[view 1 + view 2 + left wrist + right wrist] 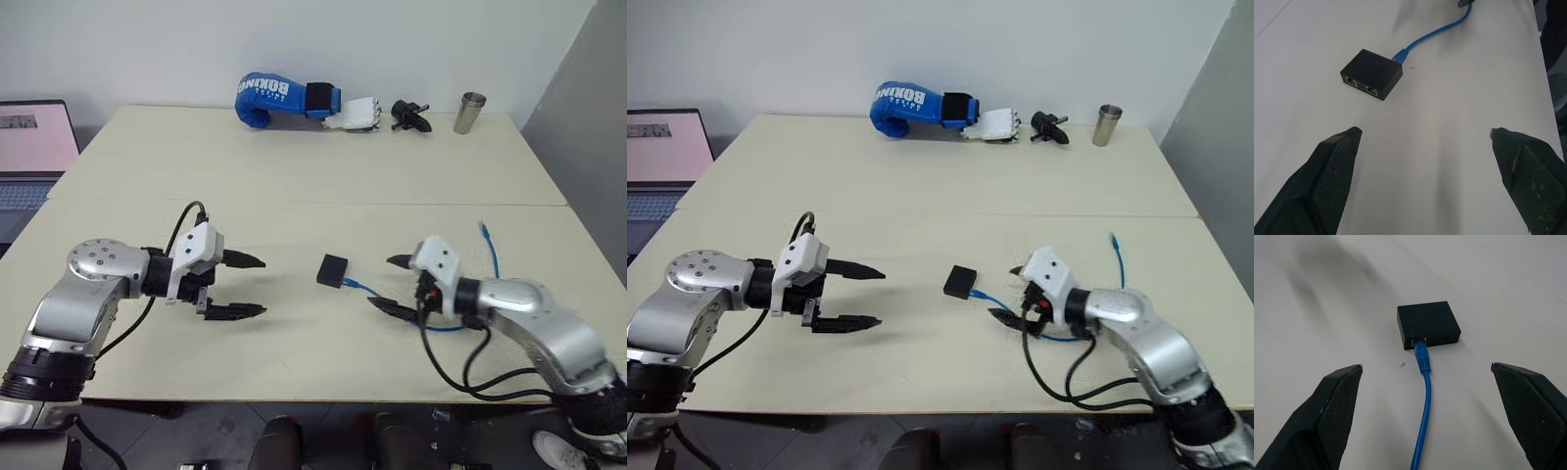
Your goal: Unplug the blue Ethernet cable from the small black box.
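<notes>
The small black box (332,269) lies flat near the middle of the pale table (294,186). The blue Ethernet cable (1423,382) is plugged into the side of the box facing my right gripper. The cable runs under my right arm to a free plug end (484,228). My right gripper (380,281) is open just right of the box, with the cable lying between its fingers on the table. To the left of the box, my left gripper (263,286) is open and pointing at it across a gap. In the left wrist view the box (1371,74) shows two empty ports.
Along the table's far edge lie a blue boxing glove (284,98), a white mechanical hand (355,115), a small black object (409,117) and a metal cup (470,113). An open laptop (34,147) stands beside the table at the far left.
</notes>
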Tool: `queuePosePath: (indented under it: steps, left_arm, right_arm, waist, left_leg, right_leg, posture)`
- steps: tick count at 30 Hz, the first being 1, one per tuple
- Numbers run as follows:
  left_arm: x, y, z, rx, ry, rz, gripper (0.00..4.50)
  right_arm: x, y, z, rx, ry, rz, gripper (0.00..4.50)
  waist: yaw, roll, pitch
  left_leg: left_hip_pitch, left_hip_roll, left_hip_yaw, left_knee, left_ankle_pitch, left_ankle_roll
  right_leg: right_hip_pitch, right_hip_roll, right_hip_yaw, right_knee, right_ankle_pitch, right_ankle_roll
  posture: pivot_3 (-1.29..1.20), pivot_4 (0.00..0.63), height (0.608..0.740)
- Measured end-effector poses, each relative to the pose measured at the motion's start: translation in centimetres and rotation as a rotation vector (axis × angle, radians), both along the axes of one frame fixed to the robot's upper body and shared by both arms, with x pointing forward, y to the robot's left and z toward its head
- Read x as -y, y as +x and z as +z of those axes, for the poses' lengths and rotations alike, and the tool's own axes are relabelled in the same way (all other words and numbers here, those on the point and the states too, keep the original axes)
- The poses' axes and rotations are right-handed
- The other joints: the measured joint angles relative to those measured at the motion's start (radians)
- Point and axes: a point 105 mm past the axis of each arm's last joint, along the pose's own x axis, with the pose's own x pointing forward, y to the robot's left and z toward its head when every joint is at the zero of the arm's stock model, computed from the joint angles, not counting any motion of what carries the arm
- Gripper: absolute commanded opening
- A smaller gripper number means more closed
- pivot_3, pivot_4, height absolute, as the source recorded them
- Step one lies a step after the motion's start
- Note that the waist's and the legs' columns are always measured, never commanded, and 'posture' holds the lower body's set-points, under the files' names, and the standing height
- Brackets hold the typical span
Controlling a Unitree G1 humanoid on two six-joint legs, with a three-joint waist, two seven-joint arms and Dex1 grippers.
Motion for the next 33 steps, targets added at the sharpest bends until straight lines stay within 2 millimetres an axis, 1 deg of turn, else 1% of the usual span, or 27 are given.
queuePosePath:
  steps: [3,8,11,14,15,18,21,23,27,28,29,30,31,32,33]
  left_arm:
    - [0.0,0.2,0.0,0.008,0.008,-0.016,4.50]
    - [0.3,0.3,0.1,0.010,0.012,-0.045,4.50]
    - [0.5,0.0,-0.2,-0.004,0.018,-0.068,4.50]
    - [0.8,-0.1,-0.3,-0.004,0.015,-0.080,4.50]
    - [0.8,-0.1,-0.3,-0.002,0.016,-0.082,4.50]
    - [0.8,-0.1,-0.3,0.008,0.020,-0.086,4.50]
    - [0.7,0.0,-0.3,0.008,0.017,-0.085,4.50]
    - [0.7,0.0,-0.4,0.007,0.016,-0.083,4.50]
    - [0.7,0.1,-0.5,0.012,0.014,-0.081,4.50]
    - [0.6,0.2,-0.6,0.012,0.018,-0.077,4.50]
    - [0.6,0.2,-0.6,0.012,0.018,-0.077,4.50]
    - [0.6,0.2,-0.6,0.011,0.017,-0.076,4.50]
    - [0.6,0.2,-0.7,0.011,0.016,-0.075,4.50]
    - [0.6,0.3,-0.7,0.011,0.015,-0.075,4.50]
    - [0.6,0.3,-0.7,0.010,0.014,-0.074,4.50]
  right_arm:
    - [-0.3,0.7,-1.4,-0.023,-0.036,0.004,4.48]
    - [-0.7,2.2,-2.5,-0.022,-0.046,-0.009,4.48]
    - [-1.3,2.6,-3.3,-0.035,-0.037,0.004,4.48]
    - [-2.0,2.9,-3.3,-0.036,-0.028,0.022,4.48]
    - [-2.1,2.9,-3.4,-0.035,-0.029,0.025,4.31]
    - [-2.0,3.1,-4.0,-0.048,-0.037,0.023,4.31]
    - [-2.1,3.2,-3.9,-0.047,-0.045,0.033,4.31]
    - [-2.2,3.1,-4.0,-0.051,-0.043,0.040,3.97]
    - [-2.3,3.0,-4.0,-0.056,-0.042,0.049,3.13]
    - [-2.4,3.1,-4.0,-0.053,-0.044,0.048,2.80]
    - [-2.4,3.1,-4.0,-0.052,-0.045,0.047,2.65]
    - [-2.5,3.1,-4.0,-0.049,-0.045,0.046,2.34]
    - [-2.6,3.1,-4.0,-0.048,-0.043,0.046,2.18]
    - [-2.7,3.1,-4.0,-0.048,-0.041,0.046,1.85]
    - [-2.7,3.1,-4.0,-0.047,-0.041,0.046,1.67]
  waist:
    - [0.000,0.000,0.000]
    - [-0.001,0.000,0.000]
    - [-0.001,0.000,0.000]
    - [-0.001,0.000,0.000]
    - [-0.001,0.000,0.000]
    - [-0.001,0.000,0.000]
    - [-0.001,0.000,0.000]
    - [-0.001,0.000,0.000]
    - [-0.001,0.000,0.000]
    - [-0.001,0.000,0.000]
    - [-0.001,0.000,0.000]
    - [-0.001,0.000,0.000]
    - [-0.001,0.000,0.000]
    - [-0.001,0.000,0.000]
    - [-0.001,0.000,0.000]
  left_leg:
    - [-0.001,0.000,0.000,0.000,0.000,0.000]
    - [0.000,0.000,0.000,0.000,0.000,0.000]
    - [0.000,0.000,0.000,0.000,0.000,0.000]
    - [0.000,0.000,0.000,0.000,0.000,0.000]
    - [0.000,0.000,0.000,0.000,0.000,0.000]
    - [0.000,0.000,0.000,0.000,0.000,0.000]
    - [0.000,0.000,0.000,0.000,0.000,0.000]
    - [0.000,0.000,0.000,0.000,0.000,0.000]
    - [0.000,0.000,0.000,0.000,0.000,0.000]
    - [0.000,0.000,0.000,0.000,0.000,0.000]
    - [0.000,0.000,0.000,0.000,0.000,0.000]
    - [0.000,0.000,0.000,0.000,0.000,0.000]
    - [0.000,0.000,0.000,0.000,0.000,0.000]
    - [0.000,0.000,0.000,0.000,0.000,0.000]
    - [0.000,0.000,0.000,0.000,0.000,0.000]
  right_leg:
    - [0.000,0.000,0.000,0.000,0.000,0.000]
    - [-0.001,0.000,0.000,0.001,0.000,0.000]
    - [-0.001,0.000,0.000,0.001,0.000,0.000]
    - [-0.002,0.000,0.000,0.002,0.000,0.000]
    - [-0.002,0.000,0.000,0.002,0.000,0.000]
    - [-0.002,0.000,0.000,0.002,0.000,0.000]
    - [-0.001,0.000,0.000,0.002,0.000,0.000]
    - [-0.001,0.000,0.000,0.002,0.000,0.000]
    - [-0.002,0.000,0.000,0.002,0.000,0.000]
    - [-0.002,0.000,0.000,0.002,0.000,0.000]
    - [-0.001,0.000,0.000,0.002,0.000,0.000]
    - [-0.001,0.000,0.000,0.002,0.000,0.000]
    - [-0.001,0.000,0.000,0.002,0.000,0.000]
    - [-0.001,0.000,0.000,0.002,0.000,0.000]
    - [-0.001,0.000,0.000,0.002,0.000,0.000]
  posture:
    - [0.00,0.150,0.740]
    - [0.00,0.150,0.740]
    - [0.00,0.150,0.740]
    - [0.00,0.150,0.740]
    - [0.00,0.150,0.740]
    - [0.00,0.150,0.740]
    - [0.00,0.150,0.740]
    - [0.00,0.150,0.740]
    - [0.00,0.150,0.740]
    - [0.00,0.150,0.740]
    - [0.00,0.150,0.740]
    - [0.00,0.150,0.740]
    - [0.00,0.150,0.740]
    - [0.00,0.150,0.740]
    - [0.00,0.150,0.740]
